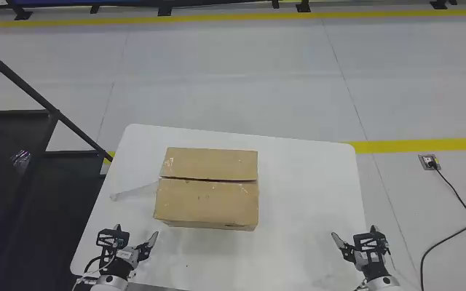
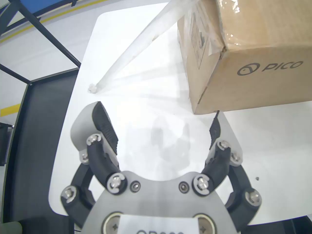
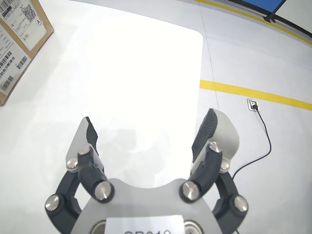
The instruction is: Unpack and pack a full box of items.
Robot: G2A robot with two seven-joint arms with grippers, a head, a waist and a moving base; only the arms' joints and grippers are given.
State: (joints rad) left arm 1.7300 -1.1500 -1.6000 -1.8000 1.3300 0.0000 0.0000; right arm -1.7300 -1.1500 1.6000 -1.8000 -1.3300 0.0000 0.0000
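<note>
My left gripper (image 2: 157, 115) — jaws apart, empty, at table (image 1: 313, 196) near-left corner. Loose tape strip (image 2: 143, 40) trails from cardboard box (image 1: 207, 190) toward left edge. Box mid-table, flaps shut. My right gripper (image 3: 149, 116) apart, empty, near-right corner. Advice: hook flap at top seam, lift gently. Contents hidden — remaining tape unclear.
</note>
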